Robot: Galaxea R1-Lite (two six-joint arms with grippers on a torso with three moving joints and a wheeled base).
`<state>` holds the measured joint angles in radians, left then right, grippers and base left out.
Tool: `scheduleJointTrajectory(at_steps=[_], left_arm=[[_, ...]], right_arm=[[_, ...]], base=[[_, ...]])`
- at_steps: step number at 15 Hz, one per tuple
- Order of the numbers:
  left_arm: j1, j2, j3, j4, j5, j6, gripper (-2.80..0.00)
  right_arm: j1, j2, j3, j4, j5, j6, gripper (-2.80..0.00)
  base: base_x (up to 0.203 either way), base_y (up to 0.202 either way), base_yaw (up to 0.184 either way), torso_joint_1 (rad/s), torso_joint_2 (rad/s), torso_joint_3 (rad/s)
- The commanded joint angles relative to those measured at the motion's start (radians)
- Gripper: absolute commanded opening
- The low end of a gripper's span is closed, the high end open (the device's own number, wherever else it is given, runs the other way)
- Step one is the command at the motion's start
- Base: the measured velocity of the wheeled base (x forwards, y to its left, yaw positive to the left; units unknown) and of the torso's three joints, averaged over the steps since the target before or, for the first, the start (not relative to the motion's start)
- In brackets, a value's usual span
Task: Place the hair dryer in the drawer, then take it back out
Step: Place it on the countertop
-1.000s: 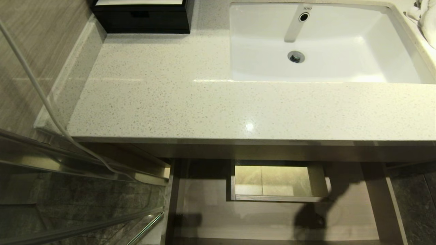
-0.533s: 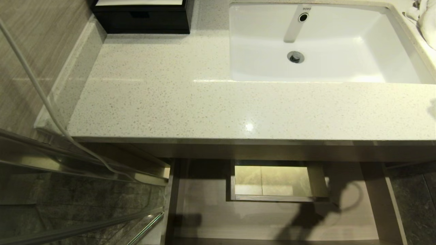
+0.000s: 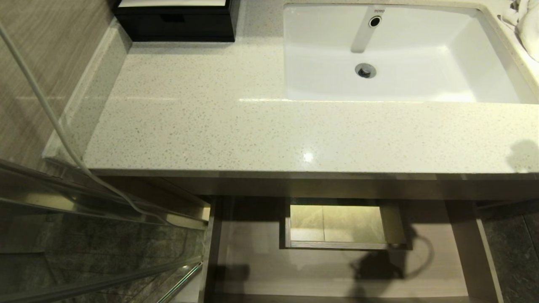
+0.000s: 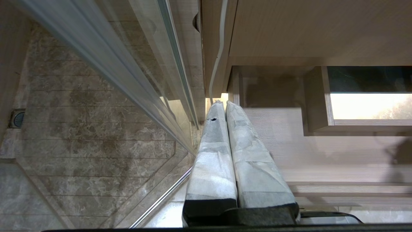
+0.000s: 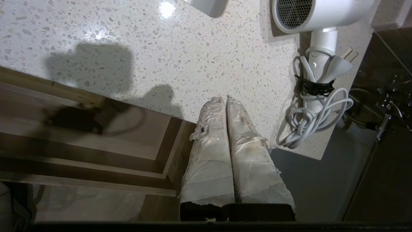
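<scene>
Shadow shifted; hair dryer point(image 5: 322, 14) lies flat, handle toward counter edge.

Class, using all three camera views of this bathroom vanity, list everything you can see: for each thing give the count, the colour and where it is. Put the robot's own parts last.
Small white plastic hair dryer: one, white with grey mesh grille, lying on the counter near its edge, bundled cord beside the handle.
Speckled stone countertop: one, cream, above the drawer.
Rectangular basin: one, white, set into the counter.
Wide wood-grain drawer: one, light brown, pulled open below the counter, nothing seen inside it.
Black box: one, at the counter's back.
White towel: one, beside the basin.
Glass panel: one, clear, left of the drawer.
Left gripper: shut, by the drawer's left side.
Right gripper: shut, empty, over the counter edge.
</scene>
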<state>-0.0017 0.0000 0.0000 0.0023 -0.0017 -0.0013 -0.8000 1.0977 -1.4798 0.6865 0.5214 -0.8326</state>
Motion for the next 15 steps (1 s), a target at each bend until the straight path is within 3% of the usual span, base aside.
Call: scheduleJointTrajectory(at_steps=[1, 9, 15], left_arm=[[0.000, 0.000, 0.000, -0.001, 0.000, 0.000, -2.80], [-0.001, 0.000, 0.000, -0.001, 0.000, 0.000, -2.80], [0.000, 0.000, 0.000, 0.001, 0.000, 0.000, -2.80]], right_arm=[[0.048, 0.011, -0.009, 0.003, 0.001, -0.005, -2.80], [0.067, 0.014, 0.008, 0.008, -0.001, -0.003, -2.80], [0.065, 0.013, 0.018, 0.003, -0.001, -0.003, -2.80]], base=[[0.000, 0.000, 0.000, 0.000, 0.00, 0.000], [0.000, 0.000, 0.000, -0.011, 0.01, -0.008], [0.000, 0.000, 0.000, -0.299, 0.12, -0.175]])
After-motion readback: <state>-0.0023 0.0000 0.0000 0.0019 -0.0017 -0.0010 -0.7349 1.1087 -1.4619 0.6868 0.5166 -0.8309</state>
